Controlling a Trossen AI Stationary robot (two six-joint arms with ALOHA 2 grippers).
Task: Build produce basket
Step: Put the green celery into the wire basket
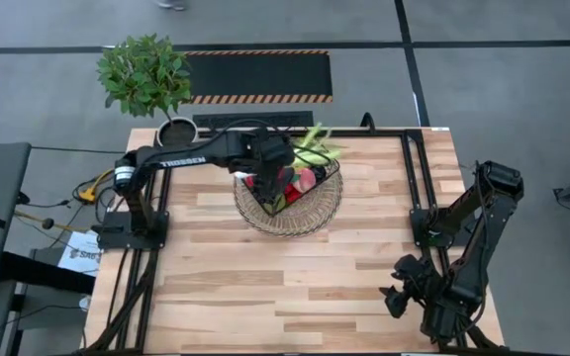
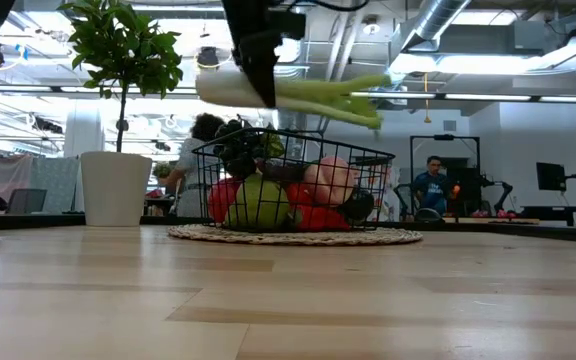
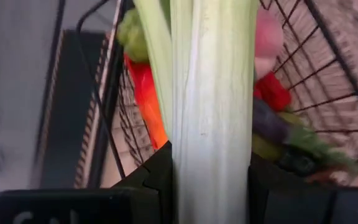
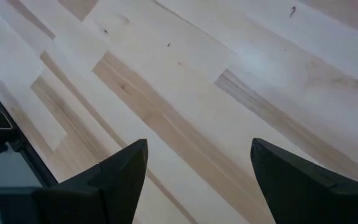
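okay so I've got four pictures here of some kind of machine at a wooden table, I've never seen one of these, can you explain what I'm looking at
It is a robot with two dark arms at a wooden table, each ending in a two-finger gripper. One picture looks straight down, one looks level across the tabletop, and two come from cameras on the arms' wrists.

The left gripper holds a long white-green leek in the air above a wire basket. The left wrist picture shows the leek clamped between its fingers. The basket sits on a round woven tray and already holds toy fruit and vegetables. A potted plant stands at the table's far corner.

The right gripper waits open over bare wood near the table's right edge.
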